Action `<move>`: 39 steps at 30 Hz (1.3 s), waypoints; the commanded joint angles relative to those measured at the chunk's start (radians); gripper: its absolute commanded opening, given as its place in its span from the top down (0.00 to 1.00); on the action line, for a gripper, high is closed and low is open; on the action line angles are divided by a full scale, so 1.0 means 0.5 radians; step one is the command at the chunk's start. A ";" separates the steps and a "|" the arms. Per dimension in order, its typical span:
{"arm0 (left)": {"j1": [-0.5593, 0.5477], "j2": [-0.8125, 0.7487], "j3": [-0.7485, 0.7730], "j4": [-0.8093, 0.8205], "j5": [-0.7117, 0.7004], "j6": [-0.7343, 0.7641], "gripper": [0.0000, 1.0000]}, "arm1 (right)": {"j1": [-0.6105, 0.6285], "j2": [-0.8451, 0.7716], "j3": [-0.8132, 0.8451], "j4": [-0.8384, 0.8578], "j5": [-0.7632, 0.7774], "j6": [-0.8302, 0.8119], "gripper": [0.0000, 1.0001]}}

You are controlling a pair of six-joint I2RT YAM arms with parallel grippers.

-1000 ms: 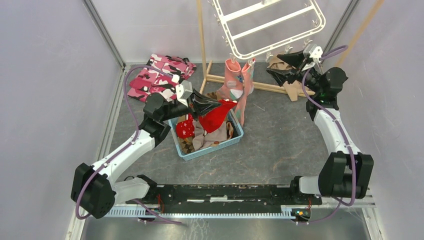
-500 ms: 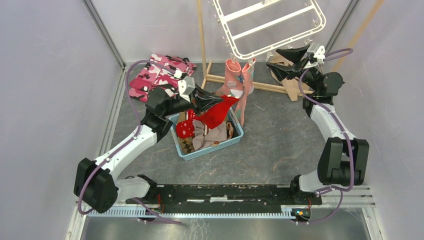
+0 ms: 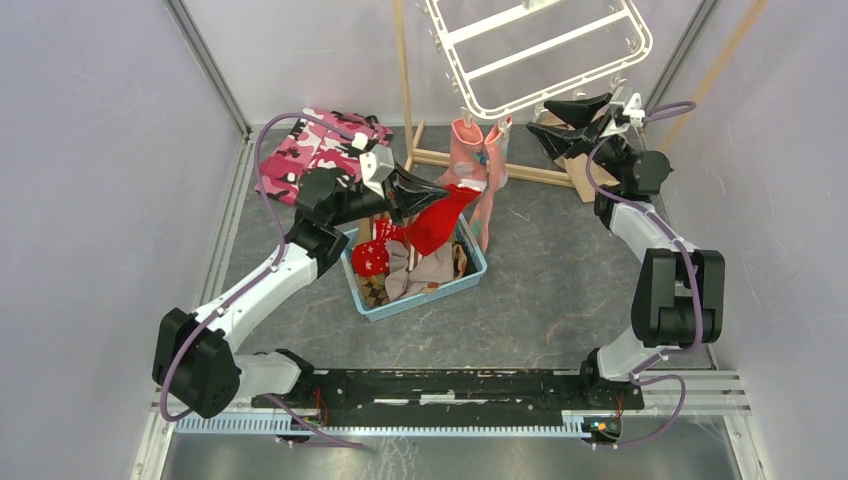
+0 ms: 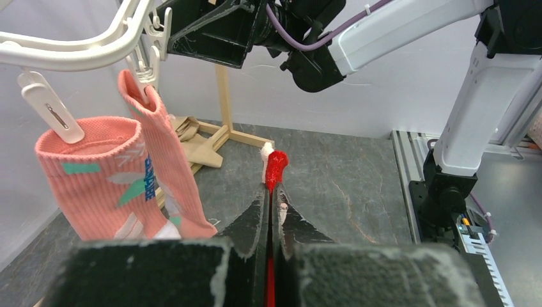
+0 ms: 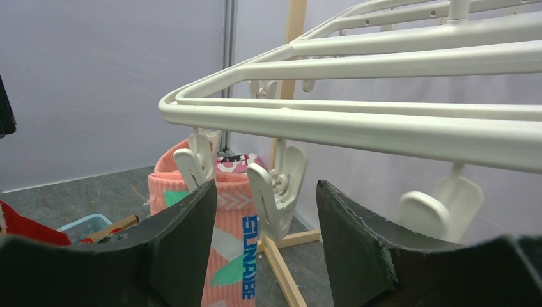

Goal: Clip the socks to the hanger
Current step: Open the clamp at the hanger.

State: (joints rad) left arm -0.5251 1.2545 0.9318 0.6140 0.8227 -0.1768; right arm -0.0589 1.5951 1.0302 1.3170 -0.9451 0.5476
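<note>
The white hanger (image 3: 540,52) hangs tilted at the back, with clip pegs along its rim. Two salmon-pink socks (image 3: 478,165) dangle from pegs at its near edge; in the left wrist view the socks (image 4: 96,173) hang under the hanger (image 4: 83,51). My left gripper (image 3: 438,200) is shut on a red sock (image 3: 435,225), lifted above the basket; the sock's tip (image 4: 276,167) sticks out past the fingertips. My right gripper (image 5: 267,187) stands open just under the hanger's rim (image 5: 358,128), with one white clip peg (image 5: 263,195) between its fingers, not squeezed.
A blue basket (image 3: 425,298) in mid-table holds more socks, red and brown. A pink camouflage garment (image 3: 310,150) lies at back left. A wooden pole stand (image 3: 405,80) rises behind the basket, and a tan cloth (image 4: 192,137) lies on its base. Grey walls enclose both sides.
My right gripper has stayed at the hanger's near rim and its jaws have narrowed around a peg. My left gripper has hardly moved the red sock.
</note>
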 commanded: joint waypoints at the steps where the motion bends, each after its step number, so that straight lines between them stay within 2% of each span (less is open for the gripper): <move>1: 0.006 0.035 0.113 0.024 0.043 0.055 0.98 | 0.035 0.028 0.067 0.202 0.021 0.086 0.36; 12: 0.007 0.094 0.180 0.024 0.062 0.049 0.98 | 0.069 0.205 0.205 0.482 0.055 0.340 0.38; 23: 0.007 0.134 0.216 0.022 0.073 0.050 0.98 | 0.106 0.266 0.287 0.498 0.046 0.380 0.40; 39: 0.006 0.139 0.206 0.038 0.073 0.035 0.98 | 0.105 0.161 0.230 0.428 -0.019 0.331 0.42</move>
State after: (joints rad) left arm -0.5247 1.3270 1.0019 0.6071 0.8478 -0.1768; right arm -0.0074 1.7180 1.1316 1.4872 -0.9207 0.7090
